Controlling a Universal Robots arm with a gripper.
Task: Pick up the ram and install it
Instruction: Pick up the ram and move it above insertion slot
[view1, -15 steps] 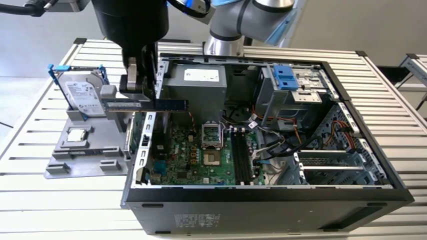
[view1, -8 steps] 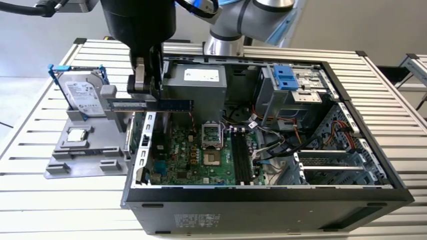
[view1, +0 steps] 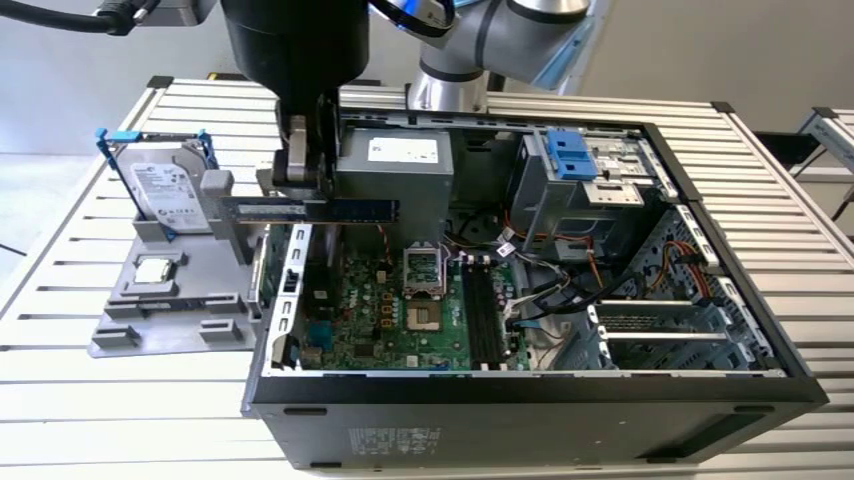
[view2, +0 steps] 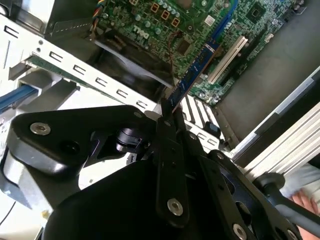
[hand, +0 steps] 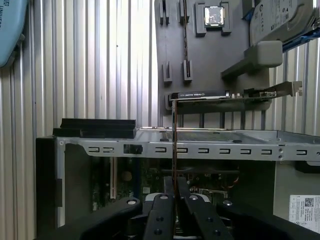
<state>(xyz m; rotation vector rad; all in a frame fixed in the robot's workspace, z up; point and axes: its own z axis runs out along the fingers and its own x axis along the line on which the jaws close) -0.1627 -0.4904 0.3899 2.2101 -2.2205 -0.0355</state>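
Labels: one white label on the power supply (view1: 400, 175), one on the face of the hard drive (view1: 171, 190), one pale sticker on the ram (view1: 310, 208), and one on the near outer wall of the computer case (view1: 534, 410). None is legible enough to record.

Count: one ram, one gripper (view1: 302, 182), one hard drive, one processor chip (view1: 156, 270), one expansion card (hand: 210, 95), one open case. The number of black memory slots (view1: 483, 315) cannot be counted with certainty.

Gripper: clenched on the ram, pinching its upper edge near mid-length – the fingers meet flat on both faces, as seen in both wrist views (view2: 170, 112) (hand: 174, 187).

Ram position: held in the air on edge, level. In the exterior view its long axis runs from that view's left to its right. One end projects over the grey fixture tray (view1: 174, 325), the other over the case's wall toward the power supply. It is clear of the motherboard (view1: 380, 305) and well apart from the memory slots. In the first wrist view it appears edge-on, pointing straight away from the fingers (view2: 195, 70) (hand: 173, 135); in the second its blue face shows, slanting up to the right.

Surroundings: the tray and the case stand side by side on the slatted table (view1: 80, 400) – the hard drive upright at the tray's far corner, the processor chip flat near its middle.
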